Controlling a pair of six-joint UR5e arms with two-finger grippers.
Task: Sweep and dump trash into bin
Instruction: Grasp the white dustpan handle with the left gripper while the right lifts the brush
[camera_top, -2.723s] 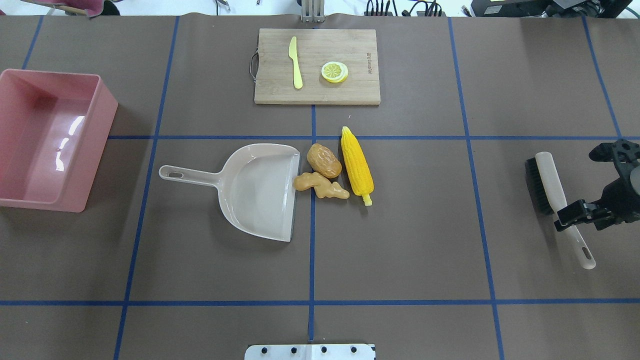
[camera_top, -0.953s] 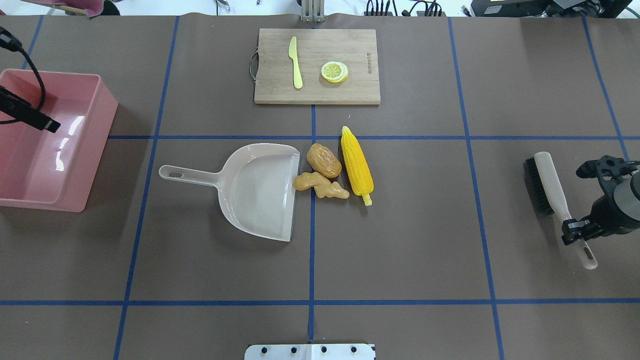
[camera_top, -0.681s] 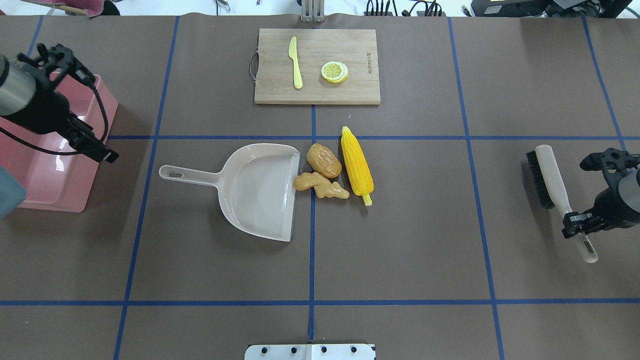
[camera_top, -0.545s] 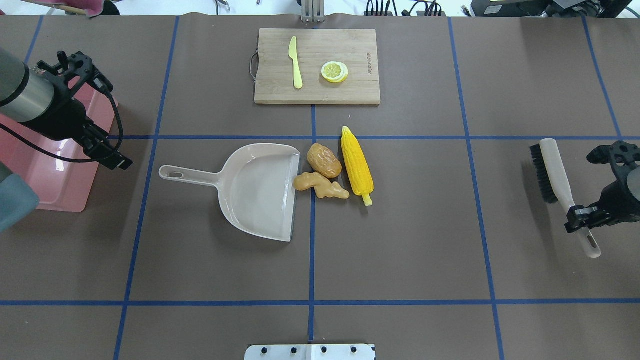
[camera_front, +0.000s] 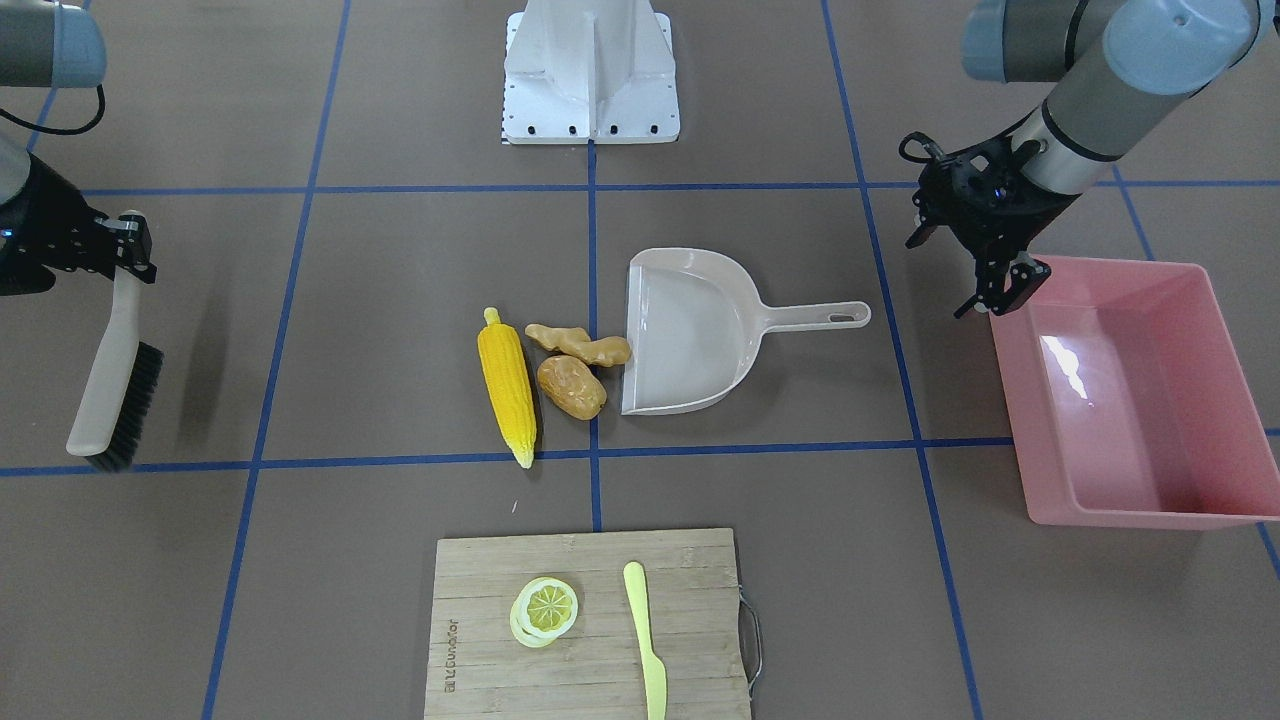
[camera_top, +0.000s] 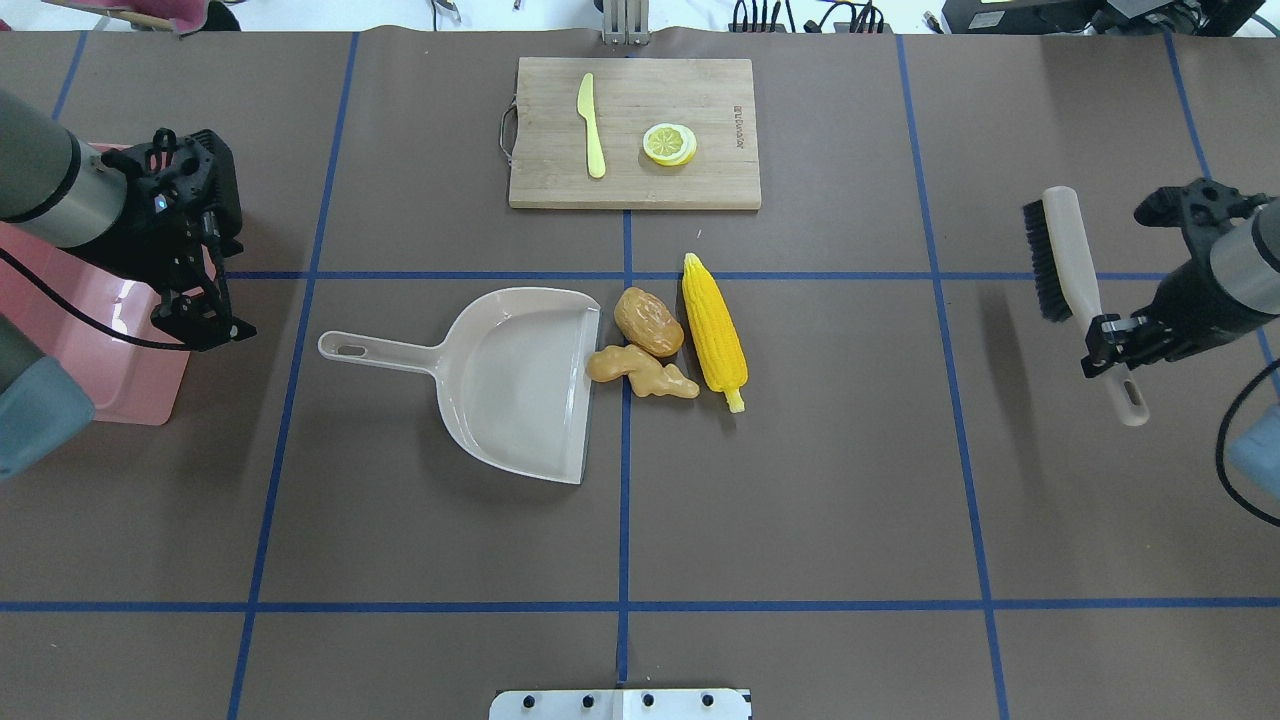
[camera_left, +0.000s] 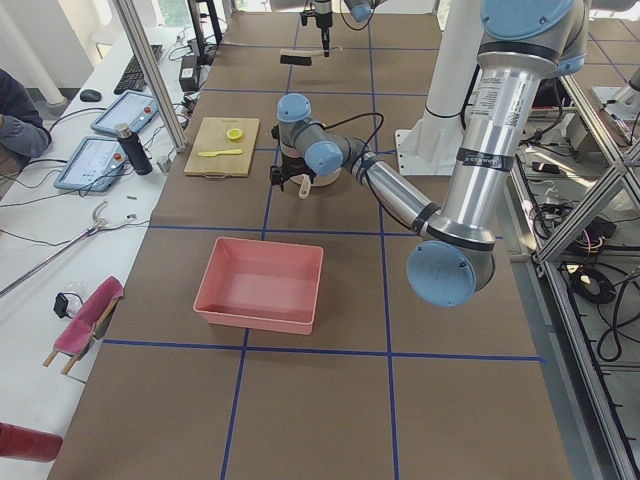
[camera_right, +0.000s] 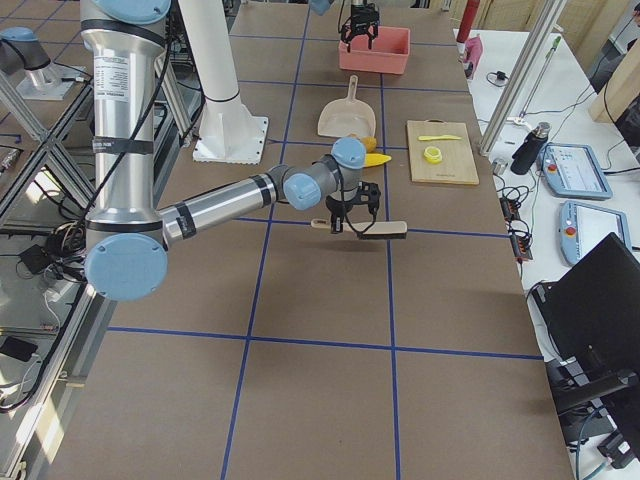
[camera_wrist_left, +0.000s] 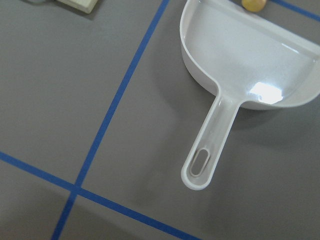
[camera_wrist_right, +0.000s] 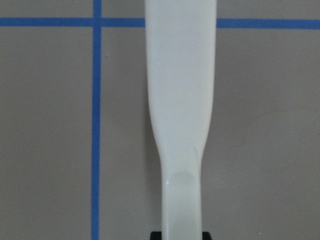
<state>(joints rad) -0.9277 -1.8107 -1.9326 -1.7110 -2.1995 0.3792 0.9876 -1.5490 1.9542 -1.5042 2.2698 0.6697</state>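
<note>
The corn cob (camera_top: 714, 335), ginger root (camera_top: 640, 372) and potato (camera_top: 648, 321) lie together just right of the beige dustpan (camera_top: 520, 380), at its open edge. The pink bin (camera_top: 130, 380) stands at the far left, partly hidden by my left arm. My left gripper (camera_top: 200, 320) is open and empty. It hangs by the bin's right wall, left of the dustpan handle (camera_wrist_left: 210, 150) and apart from it. My right gripper (camera_top: 1105, 345) is shut on the handle of a brush (camera_top: 1060, 250) and holds it above the table at the far right.
A wooden cutting board (camera_top: 700, 180) with a pale yellow knife (camera_top: 592, 125) and a lemon slice (camera_top: 669, 143) lies at the table's far middle. The robot's base plate (camera_top: 620, 703) is at the near edge. Blue tape lines cross the brown table.
My left arm has come in from the left over the bin, toward the dustpan handle. My right gripper has lifted the brush and carried it away from the robot and slightly left.
</note>
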